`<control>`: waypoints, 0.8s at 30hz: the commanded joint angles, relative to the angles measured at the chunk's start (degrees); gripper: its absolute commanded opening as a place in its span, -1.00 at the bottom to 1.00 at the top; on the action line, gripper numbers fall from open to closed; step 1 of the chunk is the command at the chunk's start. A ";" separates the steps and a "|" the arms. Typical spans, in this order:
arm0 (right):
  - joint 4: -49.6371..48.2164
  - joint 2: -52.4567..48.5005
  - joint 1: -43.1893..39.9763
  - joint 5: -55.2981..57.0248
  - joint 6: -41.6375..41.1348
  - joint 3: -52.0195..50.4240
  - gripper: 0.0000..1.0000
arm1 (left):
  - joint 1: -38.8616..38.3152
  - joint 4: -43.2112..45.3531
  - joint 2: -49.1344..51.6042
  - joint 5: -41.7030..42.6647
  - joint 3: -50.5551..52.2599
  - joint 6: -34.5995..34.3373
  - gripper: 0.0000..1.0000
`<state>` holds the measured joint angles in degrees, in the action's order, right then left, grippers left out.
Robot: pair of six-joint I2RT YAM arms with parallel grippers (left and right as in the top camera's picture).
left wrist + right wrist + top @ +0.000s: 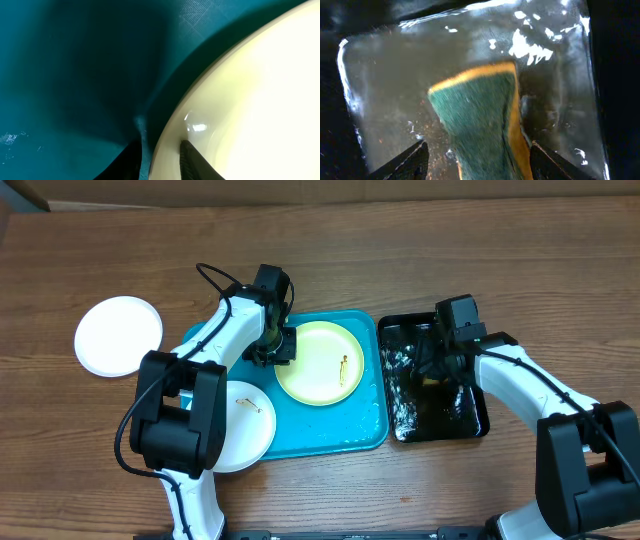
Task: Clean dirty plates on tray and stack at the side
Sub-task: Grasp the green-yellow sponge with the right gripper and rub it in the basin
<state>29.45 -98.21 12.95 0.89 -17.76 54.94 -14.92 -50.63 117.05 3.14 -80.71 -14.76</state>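
The table [330,240] is mid-brown wood with darker grain running lengthwise. The tray [340,435] is turquoise, and the left wrist view shows a fine grid pattern on it. The yellow plate [315,370] is pale yellow-green, with one small dark smear right of centre. The left plate [118,335] is plain white. The near plate [245,435] is white too, with a thin brownish mark. The black tray [470,420] is glossy black, flecked with white glints. The sponge [480,120] is dark green, with an orange-yellow layer along its edge. The left arm [225,335] and right arm [525,380] are white with black joints.
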 commanded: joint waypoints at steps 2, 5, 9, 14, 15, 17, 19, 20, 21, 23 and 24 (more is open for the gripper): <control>-0.72 0.04 0.15 0.55 0.15 -1.14 -0.07 | -0.11 0.09 0.59 -0.59 0.37 0.83 -0.43; -2.40 0.04 0.13 0.57 0.17 -2.32 -0.62 | -0.11 0.09 0.59 -0.59 0.37 0.83 -0.42; -3.69 0.07 0.09 0.57 0.17 -2.40 -0.08 | -0.13 0.11 0.59 -0.59 0.37 0.83 -0.02; 0.07 0.50 -0.15 0.28 0.15 1.31 0.32 | -0.13 0.04 0.59 -0.59 0.37 0.83 0.89; 1.44 0.61 -0.15 0.31 0.15 2.16 0.31 | -0.13 0.04 0.59 -0.59 0.37 0.83 0.99; 3.61 0.70 -0.15 0.33 0.17 2.97 0.31 | -0.11 0.11 0.59 -0.59 0.37 0.85 1.00; 5.51 0.68 -0.15 0.33 0.15 2.86 0.28 | -0.13 0.13 0.59 -0.59 0.37 0.83 1.00; 6.82 0.68 -0.15 0.33 0.15 2.62 0.26 | -0.11 0.13 0.59 -0.59 0.37 0.83 1.00; 7.34 0.68 -0.15 0.33 0.15 2.38 0.26 | -0.11 0.13 0.59 -0.61 0.37 0.83 0.99; 7.19 0.68 -0.15 0.35 0.17 1.66 0.26 | -0.13 0.13 0.59 -0.59 0.37 0.85 1.00; 6.84 0.68 -0.15 0.35 0.17 1.20 0.26 | -0.11 0.13 0.59 -0.59 0.37 0.83 0.99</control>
<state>36.99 -98.19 12.88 0.89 -17.74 56.58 -14.92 -50.59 117.05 2.66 -80.71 -14.44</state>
